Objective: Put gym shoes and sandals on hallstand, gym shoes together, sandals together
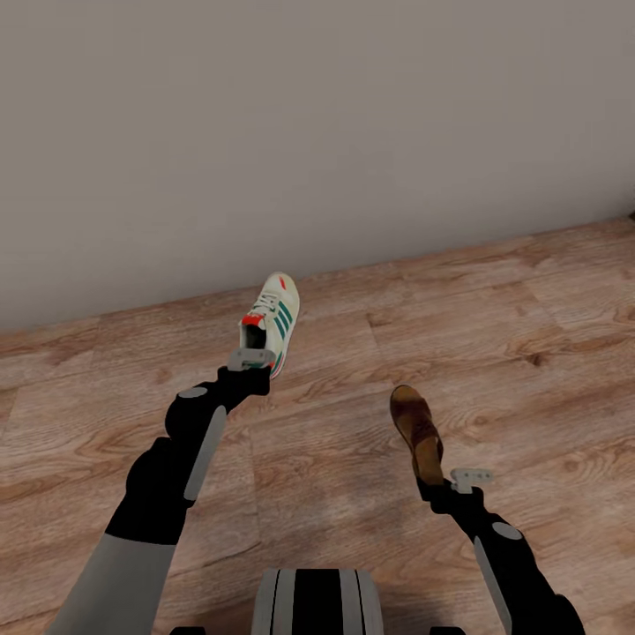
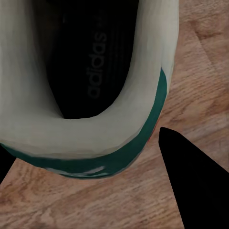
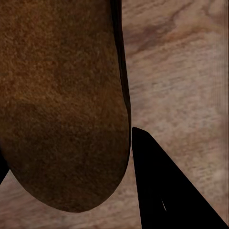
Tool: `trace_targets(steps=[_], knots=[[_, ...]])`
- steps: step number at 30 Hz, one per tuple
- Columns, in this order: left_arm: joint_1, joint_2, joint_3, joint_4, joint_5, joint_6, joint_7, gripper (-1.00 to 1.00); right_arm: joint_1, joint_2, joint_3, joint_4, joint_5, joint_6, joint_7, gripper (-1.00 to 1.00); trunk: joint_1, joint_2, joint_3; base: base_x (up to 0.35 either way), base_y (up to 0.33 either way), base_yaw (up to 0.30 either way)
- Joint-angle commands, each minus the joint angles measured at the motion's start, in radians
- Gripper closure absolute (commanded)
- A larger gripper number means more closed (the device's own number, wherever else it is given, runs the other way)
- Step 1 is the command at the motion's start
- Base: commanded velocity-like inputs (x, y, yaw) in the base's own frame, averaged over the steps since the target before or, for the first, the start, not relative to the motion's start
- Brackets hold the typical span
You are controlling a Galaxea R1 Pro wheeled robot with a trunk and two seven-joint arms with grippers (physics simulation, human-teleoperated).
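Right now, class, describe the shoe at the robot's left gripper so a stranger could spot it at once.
Start at the plain grey wall and drop to the wood-plank floor below it. At the left gripper, heel towards the robot, is a gym shoe: cream-white, laced, with green side stripes and a red tongue, unlike the flat brown sandal at the right gripper.

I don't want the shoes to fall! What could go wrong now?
1. The left gripper pinches the cream-white sneaker with green stripes only at its heel rim, so it may tip and slip out.
2. The right gripper grips the flat dark brown sandal only by its heel end; it could swing loose and drop onto the wood-plank floor.
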State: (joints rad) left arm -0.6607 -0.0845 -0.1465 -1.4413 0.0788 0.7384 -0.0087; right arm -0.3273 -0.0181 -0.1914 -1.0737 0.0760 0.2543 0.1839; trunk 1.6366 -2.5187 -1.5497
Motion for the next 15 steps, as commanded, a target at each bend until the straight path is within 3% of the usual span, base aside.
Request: trace_targets(steps=[1, 2, 4, 5, 6, 9, 15], knots=[[0.0, 0.0, 0.001, 0.007, 0.007, 0.005, 0.003, 1.0, 0.001, 0.0, -0.004, -0.002, 0.003, 0.007, 0.006, 1.0, 0.0, 0.0, 0.0, 0.0, 0.0, 0.0], [0.0, 0.0, 0.001, 0.02, 0.007, 0.004, 0.003, 1.0, 0.001, 0.0, -0.011, -0.003, 0.002, 0.007, 0.006, 1.0, 0.0, 0.0, 0.002, 0.0, 0.0, 0.0], [0.0, 0.0, 0.001, 0.05, 0.007, 0.003, 0.002, 1.0, 0.002, 0.0, -0.076, -0.003, 0.001, 0.007, 0.006, 1.0, 0.0, 0.0, 0.005, 0.0, 0.0, 0.0], [0.0, 0.0, 0.001, 0.061, 0.007, 0.001, 0.001, 1.0, 0.002, 0.002, -0.115, -0.002, 0.001, 0.007, 0.006, 1.0, 0.0, 0.0, 0.006, 0.0, 0.0, 0.0], [0.0, 0.0, 0.001, 0.092, 0.007, -0.011, 0.001, 1.0, 0.002, 0.006, -0.185, -0.001, 0.001, 0.007, 0.007, 1.0, 0.0, 0.0, 0.008, 0.0, 0.0, 0.0], [0.0, 0.0, 0.001, 0.156, 0.007, -0.047, 0.001, 1.0, 0.002, 0.008, -0.214, 0.0, 0.004, 0.004, 0.007, 1.0, 0.0, 0.0, 0.013, 0.0, 0.0, 0.0], [0.0, 0.0, -0.001, 0.211, 0.009, -0.112, 0.001, 1.0, 0.002, 0.009, -0.22, 0.001, 0.009, -0.001, 0.007, 1.0, 0.0, 0.0, 0.022, 0.0, 0.0, 0.0]])
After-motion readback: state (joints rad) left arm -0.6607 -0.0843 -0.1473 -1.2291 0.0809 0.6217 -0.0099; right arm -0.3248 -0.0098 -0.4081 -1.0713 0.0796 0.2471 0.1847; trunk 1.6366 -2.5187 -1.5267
